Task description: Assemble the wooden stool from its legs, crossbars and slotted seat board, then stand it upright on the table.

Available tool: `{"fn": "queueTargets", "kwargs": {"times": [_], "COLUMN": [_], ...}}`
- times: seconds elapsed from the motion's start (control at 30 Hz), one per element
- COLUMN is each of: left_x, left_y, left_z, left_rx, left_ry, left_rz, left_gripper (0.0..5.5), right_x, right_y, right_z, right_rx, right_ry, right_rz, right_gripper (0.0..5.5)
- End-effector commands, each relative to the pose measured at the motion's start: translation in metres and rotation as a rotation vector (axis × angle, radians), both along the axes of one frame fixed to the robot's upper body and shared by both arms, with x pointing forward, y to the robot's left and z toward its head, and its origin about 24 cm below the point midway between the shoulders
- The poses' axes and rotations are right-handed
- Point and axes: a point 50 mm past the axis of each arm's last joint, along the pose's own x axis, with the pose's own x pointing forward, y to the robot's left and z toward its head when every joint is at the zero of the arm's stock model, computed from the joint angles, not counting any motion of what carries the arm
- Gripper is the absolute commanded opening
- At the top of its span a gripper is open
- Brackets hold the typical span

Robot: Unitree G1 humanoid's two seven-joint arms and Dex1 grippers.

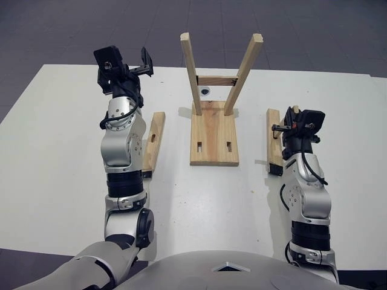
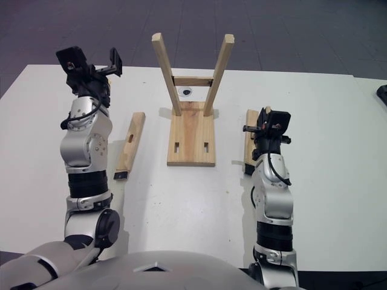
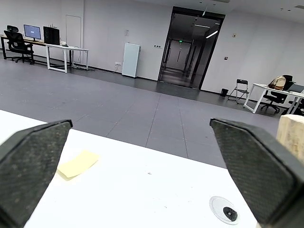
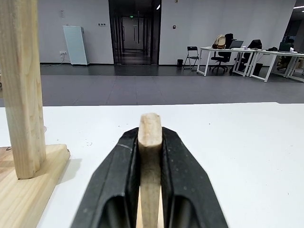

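Observation:
The seat board (image 1: 214,138) lies flat mid-table, with two legs (image 1: 191,72) standing up from its far end. A crossbar (image 1: 216,80) joins them, and two empty slots show near its front edge. One loose leg (image 1: 153,142) lies left of the board, another (image 1: 274,142) to its right. My left gripper (image 1: 128,65) is raised above the table's far left part, open and empty. My right gripper (image 1: 295,121) sits just right of the right-hand leg, shut on a thin wooden bar (image 4: 150,124) whose tip pokes out past the fingers.
The white table (image 1: 60,151) has a round cable grommet (image 1: 205,91) behind the standing legs. A yellow note (image 3: 77,164) lies near the far left edge. The far table edge runs just beyond the left gripper.

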Motion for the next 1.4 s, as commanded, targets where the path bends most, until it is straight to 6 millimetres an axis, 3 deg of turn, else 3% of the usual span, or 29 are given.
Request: {"fn": "queueTargets", "kwargs": {"times": [0.03, 0.23, 0.37, 0.73, 0.93, 1.17, 1.4], "left_x": [0.004, 0.007, 0.008, 0.008, 0.010, 0.010, 0.009], "left_y": [-0.002, 0.001, 0.003, 0.001, -0.001, 0.001, 0.002], "left_z": [-0.004, -0.005, -0.006, -0.008, -0.008, -0.009, -0.013], "left_rx": [0.000, -0.004, -0.007, 0.010, 0.008, 0.014, 0.000], "left_ry": [0.038, 0.035, 0.031, 0.032, 0.029, 0.030, 0.040], "left_rz": [-0.001, 0.007, 0.017, 0.013, 0.008, 0.015, 0.030], "left_gripper": [5.40, 5.40, 5.40, 5.40, 5.40, 5.40, 5.40], "right_x": [-0.025, -0.014, -0.006, 0.016, 0.031, 0.050, 0.064], "right_y": [-0.014, -0.014, -0.015, -0.014, -0.020, -0.030, -0.022], "right_z": [-0.071, -0.062, -0.046, 0.044, 0.074, 0.102, 0.176], "right_rx": [0.049, 0.030, 0.005, -0.063, -0.060, -0.019, -0.008], "right_ry": [0.396, 0.351, 0.278, -0.057, -0.184, -0.276, -0.553], "right_rz": [-0.068, -0.056, -0.041, 0.020, 0.011, 0.028, 0.056], "right_gripper": [1.13, 2.04, 2.72, 4.36, 5.31, 5.38, 5.38]}}
